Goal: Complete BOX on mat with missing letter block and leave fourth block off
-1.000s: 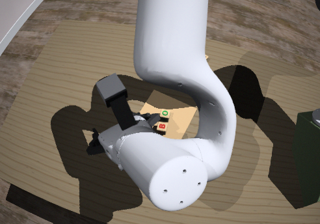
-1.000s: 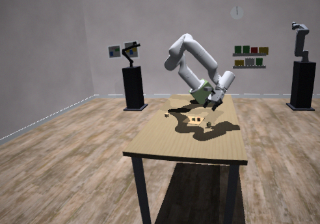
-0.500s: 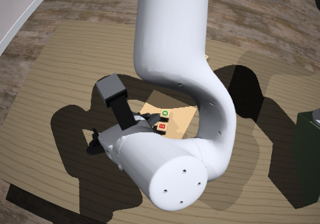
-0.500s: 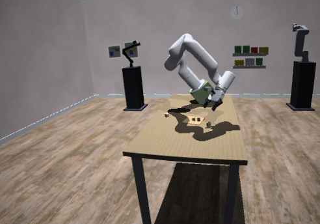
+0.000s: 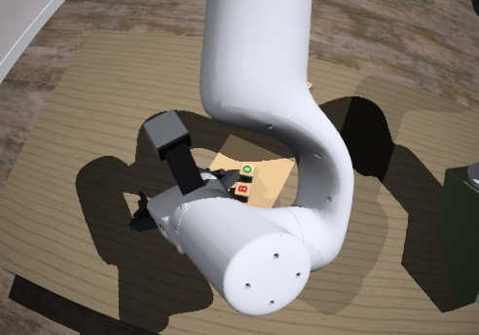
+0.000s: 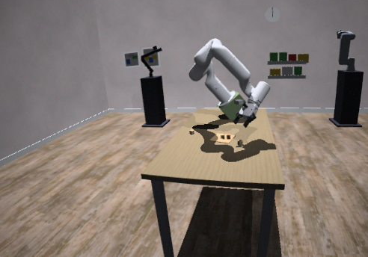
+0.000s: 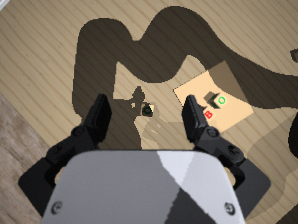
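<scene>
We see the gripper (image 7: 145, 116) hanging above the worktop (image 6: 194, 160) with its jaws spread fully wide and nothing between them. In the wrist view, a small block (image 7: 147, 109) lies on the bare wood in the gap between the two fingers, off the mat and inside the arm's shadow. Its top face shows a round green mark, but it is too dark and small for us to read the letter for sure.

The light mat (image 7: 235, 111) lies flat on the worktop, to the right of the jaws in the wrist view. Two blocks stand on it side by side and close together: the B block (image 5: 242, 188), with a red letter, and the O block (image 5: 247, 168), with a green letter. In the top view the white arm (image 5: 263, 72) covers a large part of the mat and the area around it.

In the exterior view, the small block (image 6: 240, 142) seen between the fingers in the wrist view rests on the worktop just beside the mat's right edge, and one more small object (image 6: 191, 131) sits well apart on the left side. We cannot read the faces of these from here.
</scene>
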Controlling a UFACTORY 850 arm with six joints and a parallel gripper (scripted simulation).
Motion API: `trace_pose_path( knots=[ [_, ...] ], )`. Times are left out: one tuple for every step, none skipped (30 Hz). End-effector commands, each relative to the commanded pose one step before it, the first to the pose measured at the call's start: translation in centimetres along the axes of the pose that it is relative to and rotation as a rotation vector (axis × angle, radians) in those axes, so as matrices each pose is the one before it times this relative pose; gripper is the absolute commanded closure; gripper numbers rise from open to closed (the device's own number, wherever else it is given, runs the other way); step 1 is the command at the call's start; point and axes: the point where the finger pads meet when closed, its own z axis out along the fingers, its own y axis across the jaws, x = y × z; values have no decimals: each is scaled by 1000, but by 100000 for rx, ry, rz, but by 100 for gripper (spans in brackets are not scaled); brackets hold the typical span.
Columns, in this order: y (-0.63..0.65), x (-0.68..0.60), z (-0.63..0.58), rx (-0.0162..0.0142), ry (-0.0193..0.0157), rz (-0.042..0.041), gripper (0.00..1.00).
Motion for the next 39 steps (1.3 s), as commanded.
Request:
trace_pose_path(
  knots=[
    [1828,-10,-154,35,100,146,0],
    [1863,-71,-113,-18,27,-2,0],
    [2281,-57,-145,-6,14,-2,0],
    [0,0,0,0,0,0,0],
    [0,0,0,0,0,0,0],
    [2288,-27,-152,9,-7,0,0],
    [75,0,-5,1,-1,0,0],
    [0,0,0,0,0,0,0],
    [2059,0,-143,18,-24,1,0],
    [0,0,0,0,0,0,0],
    [0,0,0,0,0,0,0],
    [1433,13,-102,18,-26,1,0],
    [681,9,-50,9,-15,1,0],
    [119,2,-9,2,-3,0,0],
    [0,0,0,0,0,0,0],
    [0,0,0,0,0,0,0],
    [0,0,0,0,0,0,0],
    [0,0,0,0,0,0,0],
    [0,0,0,0,0,0,0],
    [0,0,0,0,0,0,0],
    [0,0,0,0,0,0,0],
    [0,0,0,0,0,0,0],
    [0,0,0,0,0,0,0],
    [0,0,0,0,0,0,0],
    [0,0,0,0,0,0,0],
    [0,0,0,0,0,0,0],
    [0,0,0,0,0,0,0],
    [0,0,0,0,0,0,0],
    [0,0,0,0,0,0,0],
    [0,0,0,0,0,0,0],
    [0,0,0,0,0,0,0],
    [0,0,0,0,0,0,0],
    [0,0,0,0,0,0,0],
    [0,0,0,0,0,0,0],
    [0,0,0,0,0,0,0],
    [0,0,0,0,0,0,0],
    [0,0,0,0,0,0,0],
    [0,0,0,0,0,0,0],
    [0,0,0,0,0,0,0]
  ],
)
